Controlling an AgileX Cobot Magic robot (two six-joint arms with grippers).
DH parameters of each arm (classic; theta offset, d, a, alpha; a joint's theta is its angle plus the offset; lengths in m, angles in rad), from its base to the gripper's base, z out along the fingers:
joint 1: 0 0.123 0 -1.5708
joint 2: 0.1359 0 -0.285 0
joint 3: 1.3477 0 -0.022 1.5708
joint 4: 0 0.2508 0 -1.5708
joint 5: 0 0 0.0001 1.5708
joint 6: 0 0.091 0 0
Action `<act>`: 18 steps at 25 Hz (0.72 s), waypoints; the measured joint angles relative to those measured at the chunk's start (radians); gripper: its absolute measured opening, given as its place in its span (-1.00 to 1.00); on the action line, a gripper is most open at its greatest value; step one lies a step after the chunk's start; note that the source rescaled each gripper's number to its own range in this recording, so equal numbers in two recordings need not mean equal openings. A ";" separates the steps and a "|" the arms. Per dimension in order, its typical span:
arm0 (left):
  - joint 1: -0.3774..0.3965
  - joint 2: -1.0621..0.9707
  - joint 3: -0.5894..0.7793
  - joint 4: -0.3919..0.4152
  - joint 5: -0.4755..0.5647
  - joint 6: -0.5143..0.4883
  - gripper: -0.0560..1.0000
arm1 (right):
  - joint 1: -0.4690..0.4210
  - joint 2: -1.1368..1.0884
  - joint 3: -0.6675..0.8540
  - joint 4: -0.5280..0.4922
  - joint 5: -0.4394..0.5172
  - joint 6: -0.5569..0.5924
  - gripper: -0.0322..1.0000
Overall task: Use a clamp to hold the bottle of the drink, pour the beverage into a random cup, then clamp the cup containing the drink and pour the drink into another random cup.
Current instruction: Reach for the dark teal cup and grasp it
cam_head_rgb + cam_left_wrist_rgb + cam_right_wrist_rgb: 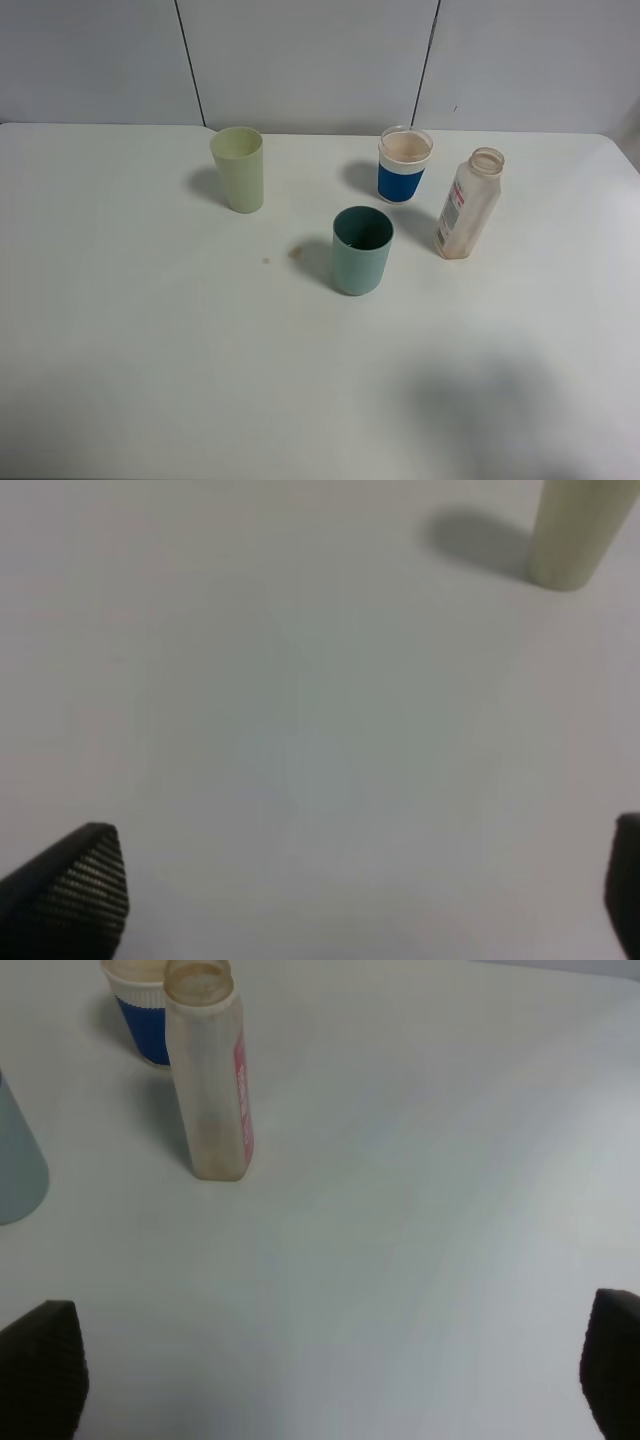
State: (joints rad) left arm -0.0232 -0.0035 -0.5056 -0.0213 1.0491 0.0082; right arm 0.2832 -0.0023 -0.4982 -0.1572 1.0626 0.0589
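Exterior high view: bottle (468, 205) stands ungripped; left gripper (358, 880), right gripper (330, 1370) jaws wide, empty; pouring apparently unstarted.

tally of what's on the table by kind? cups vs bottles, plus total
Cups: 3 (pale yellow-green tumbler, teal-green tumbler, blue-banded clear cup)
Bottles: 1 (uncapped translucent bottle with a white and red label)
Total: 4
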 joint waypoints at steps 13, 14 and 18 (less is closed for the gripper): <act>0.000 0.000 0.000 0.000 0.000 0.000 0.80 | -0.160 0.000 0.000 0.000 0.000 0.000 1.00; 0.000 0.000 0.000 0.000 0.000 0.000 0.80 | -0.161 0.000 0.000 0.000 0.000 0.000 1.00; 0.000 0.000 0.000 0.000 0.000 0.000 0.80 | -0.185 0.000 0.000 0.000 0.000 0.000 1.00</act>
State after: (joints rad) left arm -0.0232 -0.0035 -0.5056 -0.0213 1.0491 0.0082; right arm 0.0983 -0.0023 -0.4982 -0.1572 1.0626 0.0589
